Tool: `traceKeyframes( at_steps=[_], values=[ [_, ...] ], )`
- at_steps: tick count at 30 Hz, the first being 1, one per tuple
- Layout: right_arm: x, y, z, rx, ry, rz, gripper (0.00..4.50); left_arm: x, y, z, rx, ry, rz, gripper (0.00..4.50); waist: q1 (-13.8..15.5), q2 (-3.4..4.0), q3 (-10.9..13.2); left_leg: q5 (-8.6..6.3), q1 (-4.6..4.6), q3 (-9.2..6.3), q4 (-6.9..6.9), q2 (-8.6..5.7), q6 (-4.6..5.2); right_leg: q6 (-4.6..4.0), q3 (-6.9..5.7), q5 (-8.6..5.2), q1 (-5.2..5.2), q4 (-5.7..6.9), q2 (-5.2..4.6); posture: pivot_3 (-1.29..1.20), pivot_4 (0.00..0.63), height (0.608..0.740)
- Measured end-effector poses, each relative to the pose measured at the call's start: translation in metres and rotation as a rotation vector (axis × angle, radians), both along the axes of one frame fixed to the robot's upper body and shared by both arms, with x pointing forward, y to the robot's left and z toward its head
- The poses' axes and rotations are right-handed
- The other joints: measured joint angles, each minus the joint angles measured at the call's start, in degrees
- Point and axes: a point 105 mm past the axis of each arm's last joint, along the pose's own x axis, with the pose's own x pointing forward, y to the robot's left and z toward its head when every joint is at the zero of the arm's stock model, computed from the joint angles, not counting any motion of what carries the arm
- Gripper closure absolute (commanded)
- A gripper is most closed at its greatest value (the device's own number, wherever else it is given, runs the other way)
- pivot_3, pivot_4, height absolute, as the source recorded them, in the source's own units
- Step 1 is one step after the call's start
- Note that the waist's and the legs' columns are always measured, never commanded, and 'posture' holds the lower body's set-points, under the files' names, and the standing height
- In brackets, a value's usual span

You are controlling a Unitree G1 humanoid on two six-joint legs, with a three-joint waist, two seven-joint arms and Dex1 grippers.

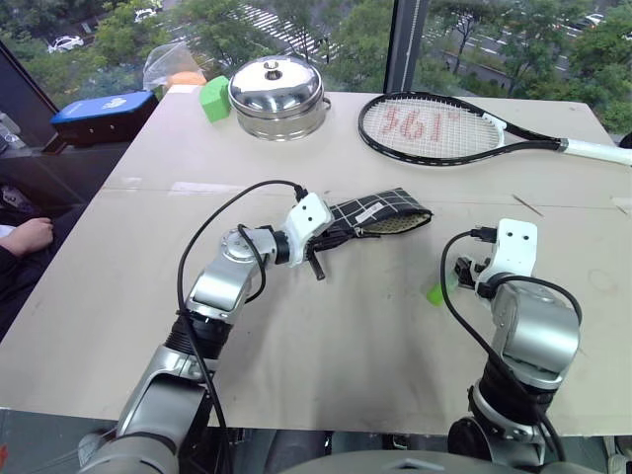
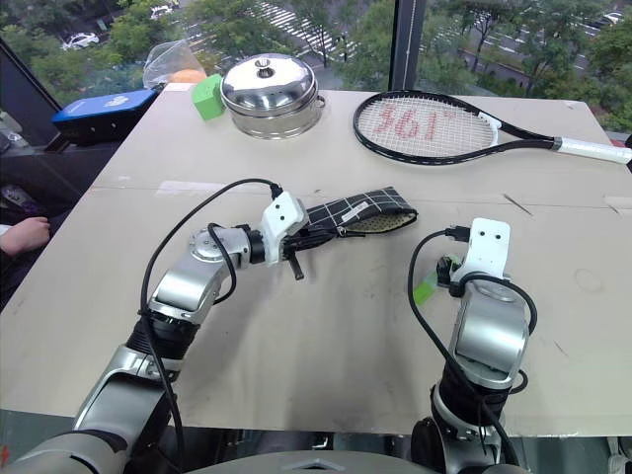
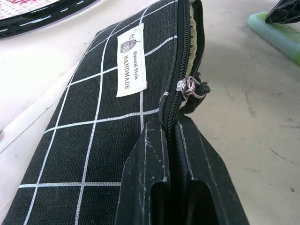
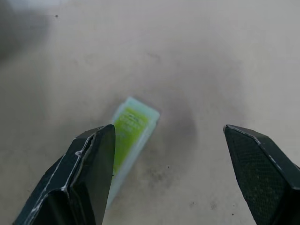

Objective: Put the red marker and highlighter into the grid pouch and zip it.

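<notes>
Beige table (image 1: 296, 346) beside treetop windows (image 1: 326, 30)

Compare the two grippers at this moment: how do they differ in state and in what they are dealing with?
The left gripper is shut on the grid pouch at its zipper edge; the right gripper stands open, holding nothing. The left lifts the pouch's end off the table; the right hangs over the highlighter lying there. Both have black fingers.

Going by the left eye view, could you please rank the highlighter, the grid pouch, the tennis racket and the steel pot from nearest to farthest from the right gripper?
1. highlighter, on the table just below the right gripper.
2. grid pouch, toward the robot's left, clamped by the left gripper.
3. tennis racket, beyond it.
4. steel pot, far left corner.
</notes>
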Motion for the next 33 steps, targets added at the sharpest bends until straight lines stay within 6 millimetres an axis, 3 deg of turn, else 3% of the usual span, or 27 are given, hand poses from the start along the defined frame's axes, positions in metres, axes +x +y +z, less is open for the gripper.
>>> traceKeyframes(
  at_steps=[4, 5, 8, 10, 13, 16, 21, 25, 28, 33],
  values=[
    [0.008, 0.018, 0.000, 0.105, -0.013, 0.147, 0.79, 0.000, 0.000, 0.000, 0.000, 0.002, 0.006, 4.50, -0.1, 0.03, 0.0, 0.00, 0.02, 0.01, 0.00, 0.00, 0.01, 0.01, 0.02, 0.01, 0.00, 0.01, 0.00, 0.00, 0.150, 0.740],
    [0.016, 0.025, 0.009, 0.151, -0.048, 0.218, 0.79, 0.000, 0.000, 0.000, -0.001, 0.002, 0.006, 4.50, -0.1, 0.12, 0.1, 0.00, 0.02, 0.02, 0.03, -0.01, 0.02, 0.01, 0.04, 0.01, 0.00, 0.02, 0.00, 0.00, 0.150, 0.740],
    [0.035, 0.034, 0.064, 0.134, -0.221, 0.419, 0.79, -0.001, -0.002, 0.000, -0.004, 0.000, 0.000, 4.50, -0.1, 0.23, 0.2, -0.04, 0.03, -0.09, 0.00, -0.08, 0.10, -0.02, 0.12, 0.03, -0.09, 0.02, 0.03, 0.00, 0.150, 0.740],
    [0.039, 0.021, 0.086, 0.063, -0.255, 0.522, 0.79, -0.002, -0.002, 0.001, -0.003, -0.004, -0.002, 4.50, 0.4, 0.08, 0.1, -0.01, 0.01, -0.22, -0.05, -0.13, 0.04, -0.04, 0.03, 0.03, 0.01, -0.09, 0.01, 0.00, 0.150, 0.740],
    [0.034, 0.001, 0.094, -0.030, -0.203, 0.630, 0.79, -0.002, -0.001, 0.000, -0.002, 0.003, 0.001, 4.50, 0.4, 0.12, 0.1, -0.05, -0.04, -0.15, -0.10, -0.21, 0.11, -0.02, 0.22, 0.03, 0.07, -0.29, -0.03, 0.00, 0.150, 0.740],
    [0.015, -0.016, 0.104, -0.208, -0.078, 0.788, 0.79, -0.003, -0.001, 0.000, -0.001, 0.004, 0.001, 4.50, 0.3, 0.05, 0.1, -0.09, 0.00, -0.13, -0.20, -0.21, 0.17, -0.01, 0.25, 0.03, 0.13, -0.48, -0.05, 0.00, 0.150, 0.740],
    [0.005, -0.013, 0.088, -0.126, 0.058, 0.905, 0.79, -0.004, -0.002, 0.000, -0.003, 0.004, -0.002, 4.50, -0.2, -0.10, 0.1, -0.23, 0.11, -0.13, -0.22, -0.10, 0.41, -0.05, 0.26, 0.05, 0.19, -0.40, -0.04, 0.00, 0.150, 0.740],
    [-0.001, 0.010, 0.039, 0.055, 0.118, 0.900, 0.79, -0.005, -0.002, -0.001, -0.002, 0.009, -0.001, 4.50, 0.5, -0.16, 0.1, -0.20, 0.04, -0.19, -0.16, -0.07, 0.36, -0.07, 0.32, 0.06, 0.18, -0.32, -0.10, 0.00, 0.150, 0.740],
    [0.001, 0.020, 0.016, 0.104, 0.097, 0.780, 0.79, -0.005, 0.000, -0.003, 0.002, 0.015, 0.004, 4.50, 1.0, -0.15, 0.1, -0.06, -0.03, -0.15, -0.11, -0.10, 0.13, -0.06, 0.38, 0.07, 0.14, -0.34, -0.11, 0.00, 0.150, 0.740],
    [0.006, 0.025, 0.008, 0.045, 0.031, 0.570, 0.79, -0.006, 0.000, -0.001, 0.006, 0.014, 0.004, 4.50, 1.5, -0.20, 0.0, -0.07, 0.03, -0.13, -0.04, -0.10, 0.12, -0.06, 0.31, 0.07, 0.14, -0.24, -0.09, 0.00, 0.150, 0.740]
  ],
)
